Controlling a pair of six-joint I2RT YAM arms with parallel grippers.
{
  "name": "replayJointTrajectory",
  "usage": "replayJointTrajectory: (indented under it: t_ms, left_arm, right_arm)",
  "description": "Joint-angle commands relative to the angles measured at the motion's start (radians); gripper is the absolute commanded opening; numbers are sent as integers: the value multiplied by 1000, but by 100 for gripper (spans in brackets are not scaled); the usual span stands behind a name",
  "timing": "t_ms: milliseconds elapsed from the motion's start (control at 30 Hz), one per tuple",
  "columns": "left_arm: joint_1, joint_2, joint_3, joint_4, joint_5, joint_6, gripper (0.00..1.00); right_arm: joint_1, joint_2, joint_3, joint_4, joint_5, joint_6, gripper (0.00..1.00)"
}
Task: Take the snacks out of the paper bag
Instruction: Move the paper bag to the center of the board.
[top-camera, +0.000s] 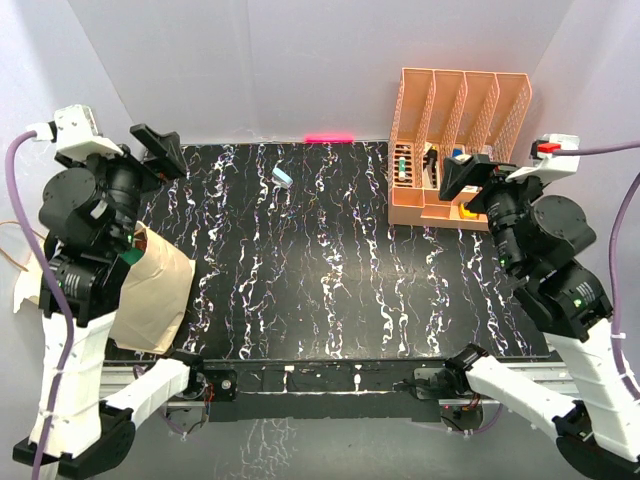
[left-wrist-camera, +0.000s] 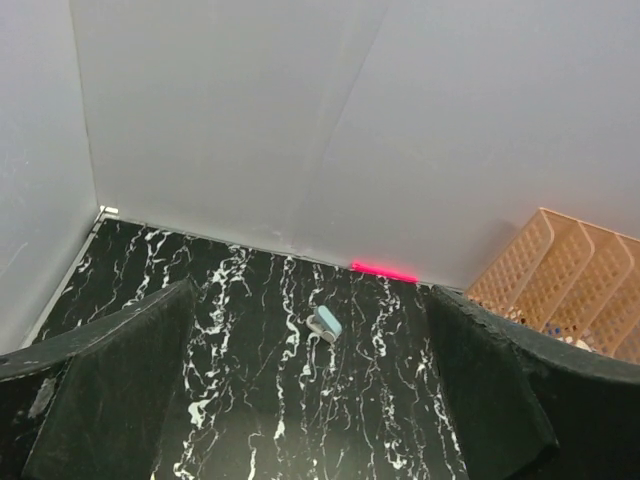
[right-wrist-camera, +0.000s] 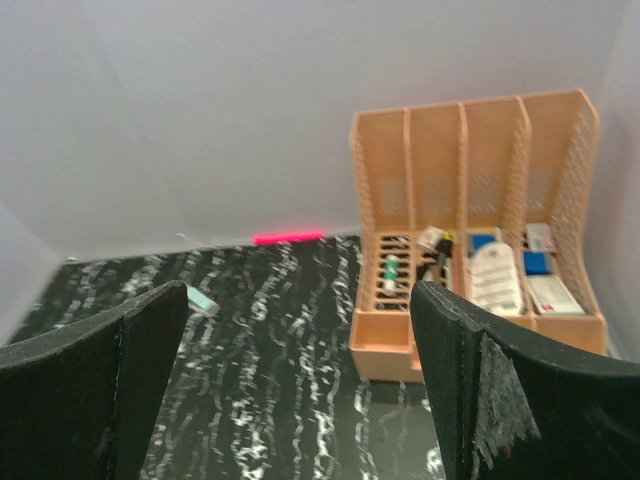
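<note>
The tan paper bag (top-camera: 155, 290) lies at the table's left edge, partly hidden under my left arm. A small dark green corner (top-camera: 130, 257) shows at its top beside the arm; I cannot tell if it is a snack. No other snacks are in view. My left gripper (top-camera: 160, 150) is raised above and behind the bag, pointing at the back wall; in the left wrist view it (left-wrist-camera: 310, 400) is open and empty. My right gripper (top-camera: 465, 172) hovers in front of the orange rack; in the right wrist view it (right-wrist-camera: 300, 390) is open and empty.
An orange divided rack (top-camera: 460, 140) with small bottles and boxes stands at the back right; it also shows in the right wrist view (right-wrist-camera: 470, 230). A tiny light-blue block (top-camera: 282, 177) lies near the back wall. White walls enclose the black marbled table (top-camera: 330, 290).
</note>
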Motion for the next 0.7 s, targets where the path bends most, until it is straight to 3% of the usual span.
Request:
replayJointTrajectory:
  t_ms: [0,200,400,567,667]
  left_arm:
    - [93,25,-3,10,129,-46,98]
    - [202,61,27,7,316,-83,98]
    - [263,62,38,-5,432,-106,98]
    - [288,54,53,-61,416,-73,98]
    - [296,51,72,-127,308,-42,98]
  right_arm:
    - [-150,-8,-61,-31,-104,72,98]
    - [-329,-20,-161,-68,-228,133,98]
    - [-432,-36,-228,-94,-352,176,98]
    - [-464,-40,-246,-105,-431,196,98]
    - [-462,-38,-244,-103,-461,201,98]
